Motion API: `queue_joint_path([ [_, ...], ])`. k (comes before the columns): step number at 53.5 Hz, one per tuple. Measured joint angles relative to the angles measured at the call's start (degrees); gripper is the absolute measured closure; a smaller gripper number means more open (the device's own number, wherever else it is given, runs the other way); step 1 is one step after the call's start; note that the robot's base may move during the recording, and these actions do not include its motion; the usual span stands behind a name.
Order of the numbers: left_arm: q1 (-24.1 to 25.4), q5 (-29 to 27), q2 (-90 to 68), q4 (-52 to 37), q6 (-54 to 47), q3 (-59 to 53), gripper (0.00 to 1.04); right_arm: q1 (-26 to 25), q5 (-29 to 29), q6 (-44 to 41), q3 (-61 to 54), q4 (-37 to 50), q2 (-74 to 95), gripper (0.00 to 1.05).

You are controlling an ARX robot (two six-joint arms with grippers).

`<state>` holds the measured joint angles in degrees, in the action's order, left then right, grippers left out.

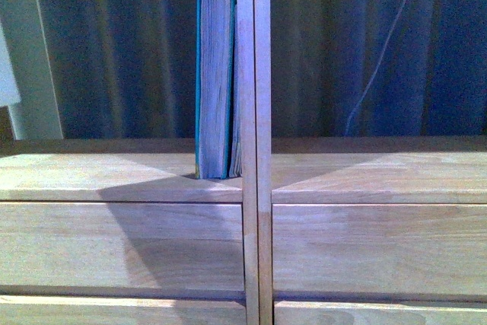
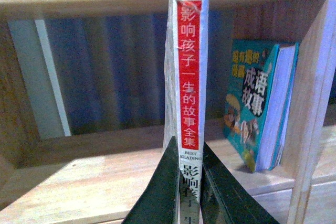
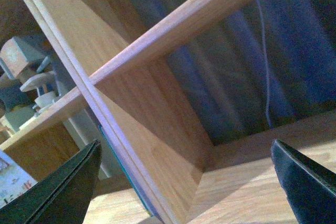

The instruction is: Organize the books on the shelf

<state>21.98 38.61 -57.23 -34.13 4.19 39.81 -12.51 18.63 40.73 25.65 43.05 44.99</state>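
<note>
Closest to the lens, the left gripper [image 2: 188, 146] was clamped on the lower spine of the paperback [image 2: 189, 72]. It held the book upright in front of the shelf [image 1: 114, 180], red stripe facing the wrist camera. The front view showed only a pale corner of the paperback at its left edge, so it probably had not yet reached the left open compartment.

From left to right, that compartment had free board at its left and middle, with a dark blue curtain [image 1: 129, 58] behind. At its right end the teal book [image 1: 215, 81] stood upright, pages outward, close against the central divider [image 1: 254, 74]. Past the divider, the right compartment showed only curtain and a thin hanging cord [image 1: 384, 51]. The right gripper [image 3: 185, 142] was spread wide with nothing between its fingers, facing that compartment.

The step in hand looked like placing the paperback. The next move would call for carrying it in level, keeping its top under the upper board. It should be set down just left of the teal book and released only once it leaned steady.
</note>
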Motion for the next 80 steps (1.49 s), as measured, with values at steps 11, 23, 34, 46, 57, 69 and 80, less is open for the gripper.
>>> queue_joint_path([
  [11, -1.99, -2.73, -9.18, -3.87, -7.39, -0.26, 0.98, 3.80, -2.25, -0.09, -0.09, 1.22, 0.07, 0.07],
  [23, -7.61, -7.72, -22.64, -5.14, -13.90, 6.95, 0.98, 7.41, -2.97, -0.66, -0.46, 1.79, 0.13, 0.07],
  [34, -14.58, -10.99, -28.68, -4.92, -14.47, 14.53, 0.98, 8.20, -2.95, -0.90, -0.79, 3.48, 1.60, 0.07],
  [46, -20.98, -13.77, -34.23, -2.86, -17.09, 21.81, 0.98, 8.92, -3.06, -0.44, -0.83, 4.79, 3.48, 0.07],
  [57, -23.61, -15.26, -41.35, -3.82, -19.91, 25.70, 0.98, 10.56, -2.93, 0.15, -0.83, 4.92, 3.10, 0.07],
  [69, -24.79, -17.86, -47.01, -5.90, -20.50, 30.64, 0.98, 11.96, -2.27, 0.17, -0.72, 4.20, 1.38, 0.07],
  [80, -26.80, -19.21, -49.33, -7.48, -19.47, 33.33, 0.98, 13.99, -2.36, 0.11, 0.24, 4.48, 1.66, 0.07],
])
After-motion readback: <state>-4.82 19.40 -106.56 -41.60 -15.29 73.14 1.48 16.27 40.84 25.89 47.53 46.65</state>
